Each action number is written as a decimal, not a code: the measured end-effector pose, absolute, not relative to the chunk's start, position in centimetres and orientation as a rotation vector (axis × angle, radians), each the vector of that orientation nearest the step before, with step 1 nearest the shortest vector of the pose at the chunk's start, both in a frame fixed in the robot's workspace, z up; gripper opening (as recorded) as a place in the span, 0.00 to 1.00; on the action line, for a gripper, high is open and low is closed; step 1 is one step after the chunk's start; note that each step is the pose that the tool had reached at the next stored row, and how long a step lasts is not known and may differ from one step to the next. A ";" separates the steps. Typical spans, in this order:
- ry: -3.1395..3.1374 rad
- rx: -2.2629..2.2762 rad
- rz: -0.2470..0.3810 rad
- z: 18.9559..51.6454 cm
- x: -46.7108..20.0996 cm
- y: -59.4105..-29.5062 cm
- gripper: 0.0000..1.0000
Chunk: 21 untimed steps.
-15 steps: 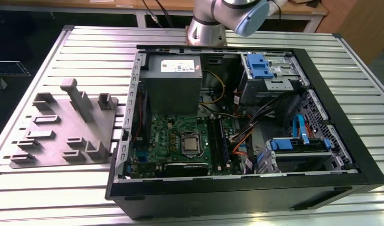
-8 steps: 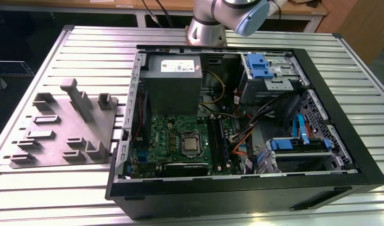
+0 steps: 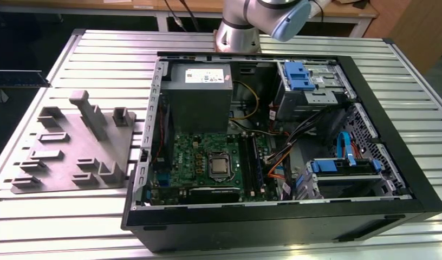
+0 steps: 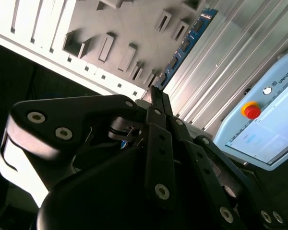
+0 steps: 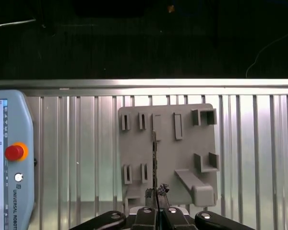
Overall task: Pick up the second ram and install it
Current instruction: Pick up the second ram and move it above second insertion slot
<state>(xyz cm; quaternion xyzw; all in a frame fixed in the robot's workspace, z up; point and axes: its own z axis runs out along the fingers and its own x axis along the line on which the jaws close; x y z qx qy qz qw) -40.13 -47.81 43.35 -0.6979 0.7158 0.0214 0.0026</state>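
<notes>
Open computer case [image 3: 279, 216] holds green motherboard [image 3: 192, 157] and gray power-supply box [image 3: 199, 92]; the second ram [image 4: 185, 45], a thin bluish stick with dark chips, is clamped near its middle in the gripper [image 5: 156, 199], above the fixture plate [image 5: 182, 148] on the surface [image 5: 77, 143]

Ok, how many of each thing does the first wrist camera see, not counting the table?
Gray fixture plate: 1
Ram stick: 1
Gripper holding it: 1
Teach pendant: 1
Red button on it: 1
Total: 5

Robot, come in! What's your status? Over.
Claw shut on the second ram. Ram held over the gray fixture plate. Nothing seen in the way.
</notes>
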 end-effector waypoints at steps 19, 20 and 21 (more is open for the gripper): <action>2.246 -2.190 0.069 43.3 -32.8 -47.8 0.11; 2.246 -2.190 0.069 43.3 -32.3 -47.8 0.11; 2.246 -2.190 0.069 43.3 -31.9 -47.8 0.11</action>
